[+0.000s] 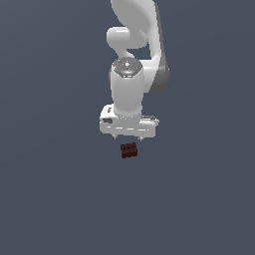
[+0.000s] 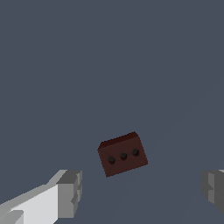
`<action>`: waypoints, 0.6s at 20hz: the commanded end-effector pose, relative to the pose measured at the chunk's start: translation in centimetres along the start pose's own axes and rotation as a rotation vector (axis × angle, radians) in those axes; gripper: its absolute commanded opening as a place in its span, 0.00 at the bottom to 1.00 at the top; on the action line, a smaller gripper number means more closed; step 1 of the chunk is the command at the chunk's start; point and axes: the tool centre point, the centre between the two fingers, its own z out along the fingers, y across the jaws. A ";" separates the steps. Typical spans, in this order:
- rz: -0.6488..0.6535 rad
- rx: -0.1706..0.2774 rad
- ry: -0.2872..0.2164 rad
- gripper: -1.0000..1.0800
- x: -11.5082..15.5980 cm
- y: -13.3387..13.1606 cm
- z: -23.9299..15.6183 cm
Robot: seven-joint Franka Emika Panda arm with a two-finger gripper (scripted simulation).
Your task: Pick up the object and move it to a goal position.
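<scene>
One dark brick (image 1: 129, 150) lies on plain grey ground beneath the spread hand (image 1: 128, 136).

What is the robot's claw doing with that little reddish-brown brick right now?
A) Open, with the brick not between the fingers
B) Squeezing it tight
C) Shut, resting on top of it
A: in the wrist view the fingers stand wide apart and the brick lies clear of the gripper, untouched.
</scene>
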 end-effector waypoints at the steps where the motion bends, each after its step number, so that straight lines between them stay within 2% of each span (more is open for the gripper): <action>1: 0.048 0.001 -0.002 0.96 -0.1 -0.1 0.4; 12: 0.339 0.004 -0.014 0.96 -0.7 -0.3 2.8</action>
